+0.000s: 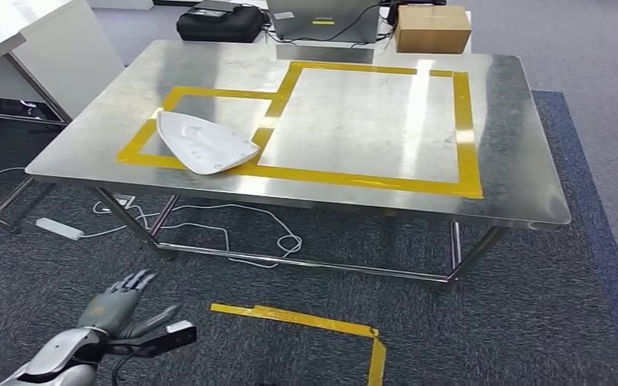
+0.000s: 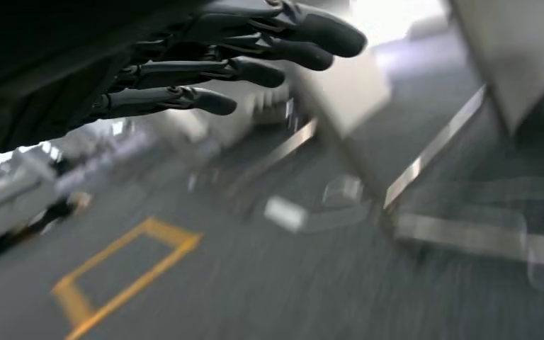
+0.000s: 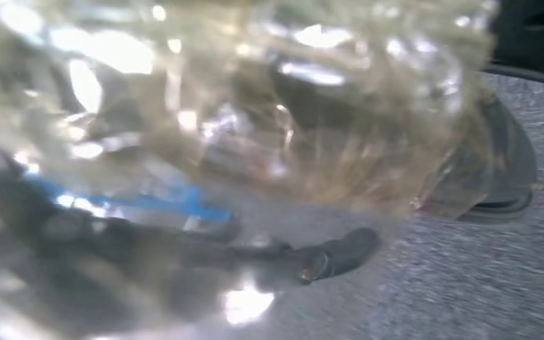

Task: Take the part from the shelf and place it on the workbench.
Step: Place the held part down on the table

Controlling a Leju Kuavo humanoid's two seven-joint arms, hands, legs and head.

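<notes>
We see a white part on the workbench, our left hand released, our right hand grasping a crinkly clear bag.

Carpet: dark grey, covering the floor; a lighter grey strip along the right side.
Floor tape: yellow, an L-shaped corner on the carpet.
Power strip: white, on the carpet, near a loose white cable.
Cabinet: white, upper left.
Black case, grey box and cardboard box: in a row at the far side.
Light: bright glare in the left wrist view.
</notes>
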